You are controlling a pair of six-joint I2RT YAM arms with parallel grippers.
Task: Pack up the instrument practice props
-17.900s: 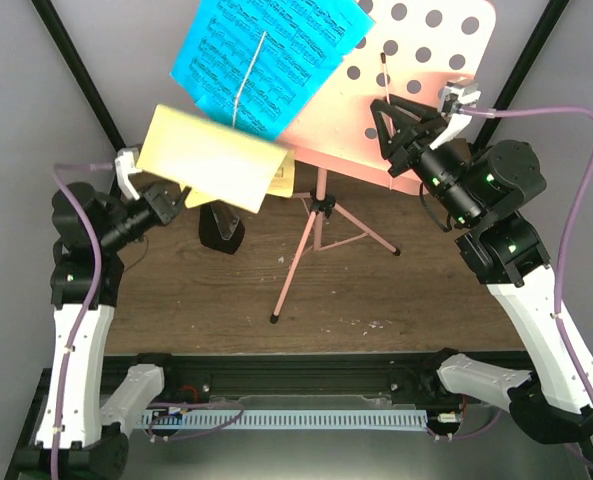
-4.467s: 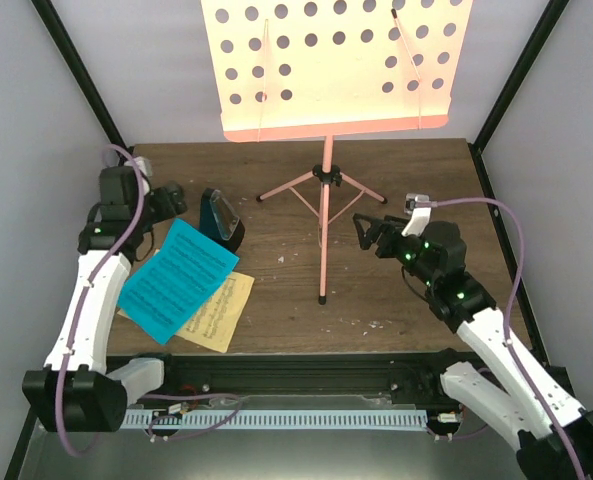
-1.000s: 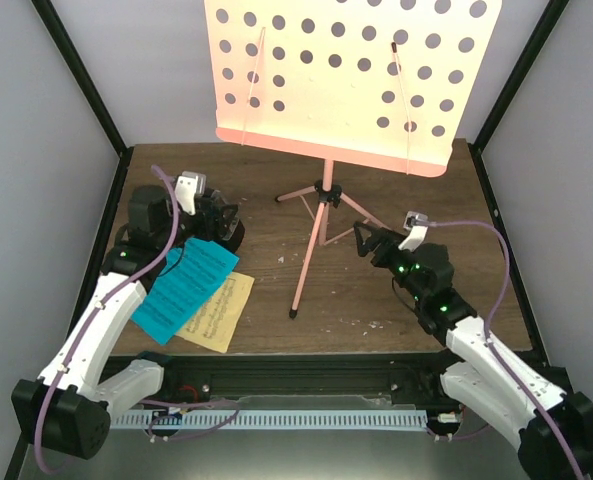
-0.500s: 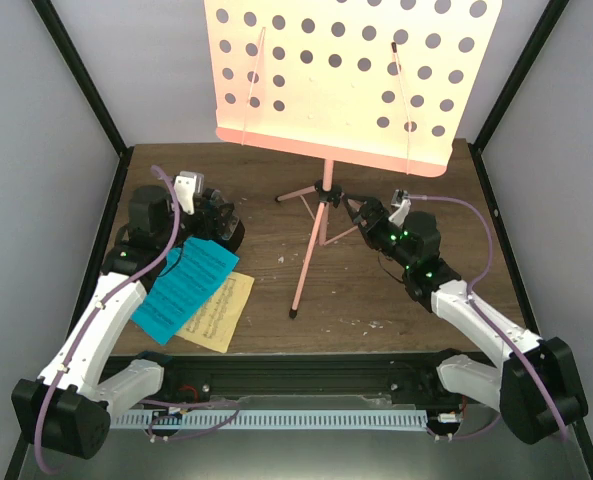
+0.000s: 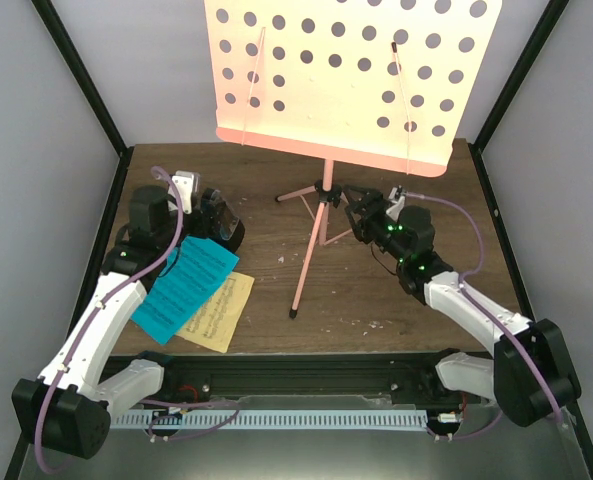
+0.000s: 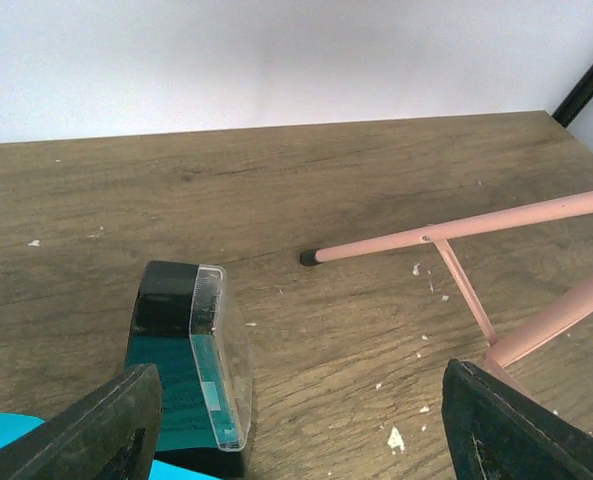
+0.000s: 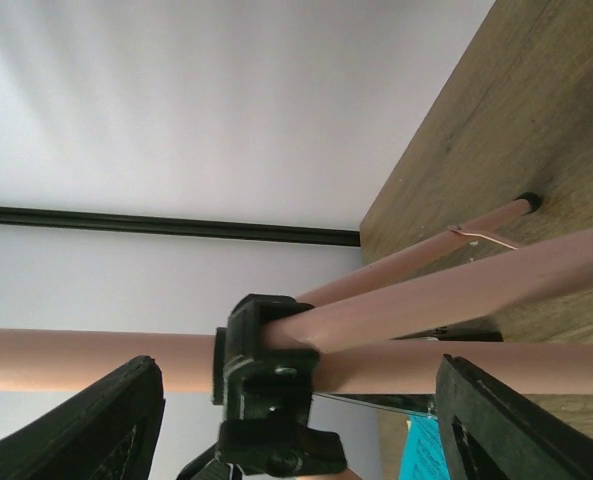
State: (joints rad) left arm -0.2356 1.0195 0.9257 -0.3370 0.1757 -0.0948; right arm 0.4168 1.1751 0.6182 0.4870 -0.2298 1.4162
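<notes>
Not yet packed: pink metal tripod music stand (image 5: 306, 262) with hole-punched rectangular panel (image 5: 346, 80), standing on its spread legs on the brown wooden desk (image 5: 436, 290). Black plastic hub (image 7: 266, 385) joining pole and legs, just ahead of the fingers of the right gripper (image 7: 298, 400). Jaws there spread, both fingertips still short of the hub, no contact visible: released, grasping nothing. Probably lined up this way for a clamp at the stand's stiffest point, the best spot for steering pole and legs together.

Just ahead of the left gripper (image 6: 301, 400), off towards its left finger: small black pyramid-shaped metronome (image 6: 176, 350) with clear front cover, resting on the desk. Jaws wide, only bare wood between them, so released as well. Seemingly posed raised and angled down for a sideways grasp across the metronome's body.

Beneath and behind that gripper, back towards the arm's base: cyan sheet-music page (image 5: 184, 290) lying flat over a pale-yellow page (image 5: 224, 315), overlapped, close to the desk's near edge. Likely parked there, stacked and out of reach of the stand's legs, for pickup as one pile.
</notes>
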